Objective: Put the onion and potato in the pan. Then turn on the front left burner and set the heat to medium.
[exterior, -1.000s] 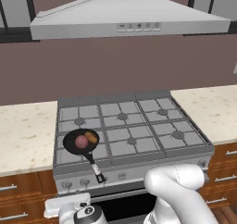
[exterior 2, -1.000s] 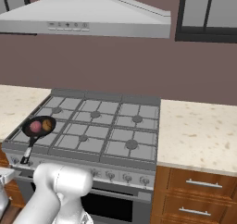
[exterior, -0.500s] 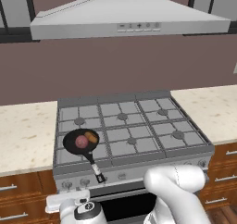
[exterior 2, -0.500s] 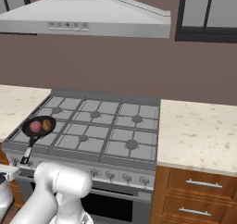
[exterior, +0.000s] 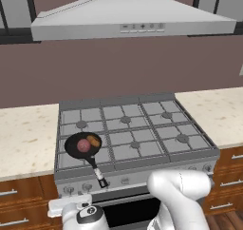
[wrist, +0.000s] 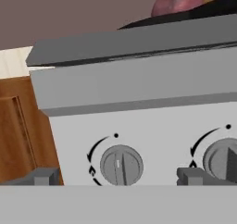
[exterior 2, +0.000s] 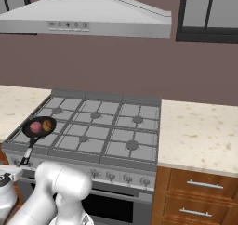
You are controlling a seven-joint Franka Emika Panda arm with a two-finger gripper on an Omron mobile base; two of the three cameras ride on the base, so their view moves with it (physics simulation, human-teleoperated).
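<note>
Pan (exterior: 81,145) on the front left burner (exterior 2: 32,135) holds onion (exterior: 83,145) and potato (exterior: 93,141) at 2 o'clock. Fingers (wrist: 115,176) apart — flanking a knob (wrist: 121,165); arrow and flame marks only, no readable lettering.

Reddish-pink onion (exterior: 83,145) and orange-brown potato (exterior: 94,141) sit in the black pan (exterior: 72,148); grey stove (exterior: 142,129), speckled cream surface (exterior: 26,138), brown wooden drawers (exterior 2: 200,191).

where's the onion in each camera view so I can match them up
Left base view: the onion lies left of centre, in the pan, left of the potato.
Right base view: onion at the far left, in the pan.
Hand view: onion at the top edge, above the stove front.
Shared landmark: the black pan.
</note>
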